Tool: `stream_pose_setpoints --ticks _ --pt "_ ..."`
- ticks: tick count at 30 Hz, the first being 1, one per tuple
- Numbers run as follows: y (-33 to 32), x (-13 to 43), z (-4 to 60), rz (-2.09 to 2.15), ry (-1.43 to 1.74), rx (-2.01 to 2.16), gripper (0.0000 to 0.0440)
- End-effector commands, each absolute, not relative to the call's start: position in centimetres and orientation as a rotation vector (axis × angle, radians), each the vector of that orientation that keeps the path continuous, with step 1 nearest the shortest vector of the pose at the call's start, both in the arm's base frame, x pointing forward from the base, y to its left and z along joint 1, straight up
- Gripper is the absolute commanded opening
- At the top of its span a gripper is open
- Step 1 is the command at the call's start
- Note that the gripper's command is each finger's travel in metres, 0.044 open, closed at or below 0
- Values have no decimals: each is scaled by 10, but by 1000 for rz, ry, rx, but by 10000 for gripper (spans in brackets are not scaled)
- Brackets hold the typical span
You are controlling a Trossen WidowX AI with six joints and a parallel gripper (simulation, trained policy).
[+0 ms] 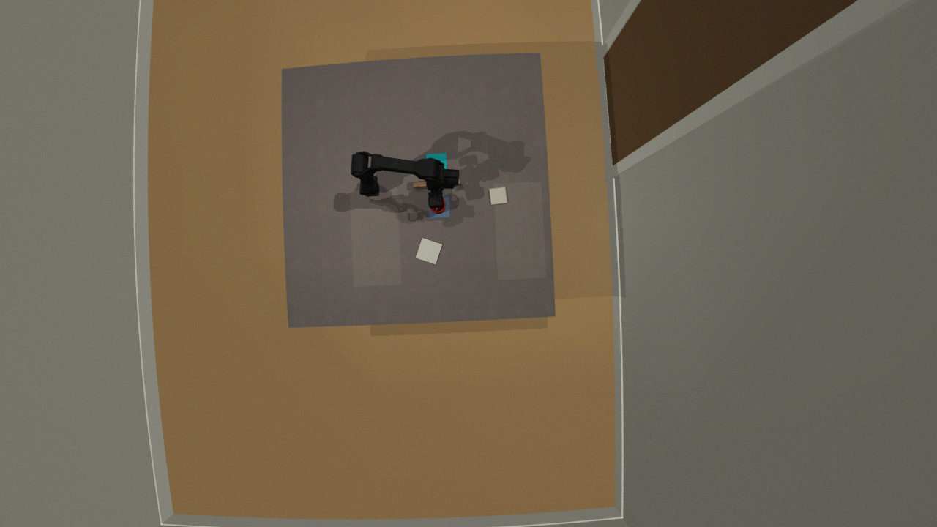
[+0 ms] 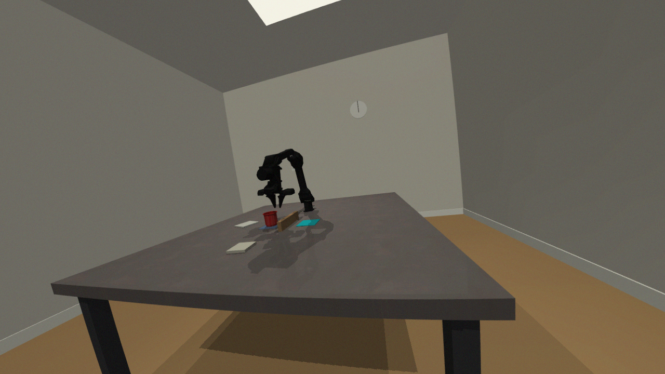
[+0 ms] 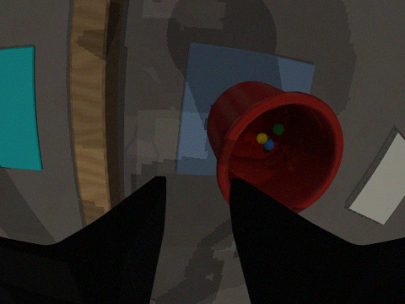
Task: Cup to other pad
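Note:
The red cup stands upright on the blue pad. Inside it lie a yellow marble, a blue marble and a green marble. The teal pad has nothing on it. My gripper points down, part-way open and empty, above the cup's rim height. In the wrist view its right finger overlaps the near left part of the rim; the cup is right of the gap. In the top view the arm partly hides the cup.
A low wooden barrier stands between the two pads. One white tile lies on the blue pad's side. Another white tile lies beyond the barrier's end, farther from the arm's base.

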State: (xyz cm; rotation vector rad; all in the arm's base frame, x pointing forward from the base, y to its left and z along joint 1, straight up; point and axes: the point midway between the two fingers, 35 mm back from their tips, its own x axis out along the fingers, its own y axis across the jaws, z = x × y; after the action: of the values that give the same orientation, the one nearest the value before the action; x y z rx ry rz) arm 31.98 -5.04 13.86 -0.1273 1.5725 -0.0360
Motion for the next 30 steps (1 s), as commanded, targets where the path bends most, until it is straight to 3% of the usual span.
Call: stream_pose_setpoints --ticks 1,18,25,30 --pt "-61 319 122 -25 1602 -145 132" --pt "-78 314 60 117 1656 -223 145" --pt "-80 311 47 214 1664 -298 0" --pt "-81 312 50 273 1656 -346 0"
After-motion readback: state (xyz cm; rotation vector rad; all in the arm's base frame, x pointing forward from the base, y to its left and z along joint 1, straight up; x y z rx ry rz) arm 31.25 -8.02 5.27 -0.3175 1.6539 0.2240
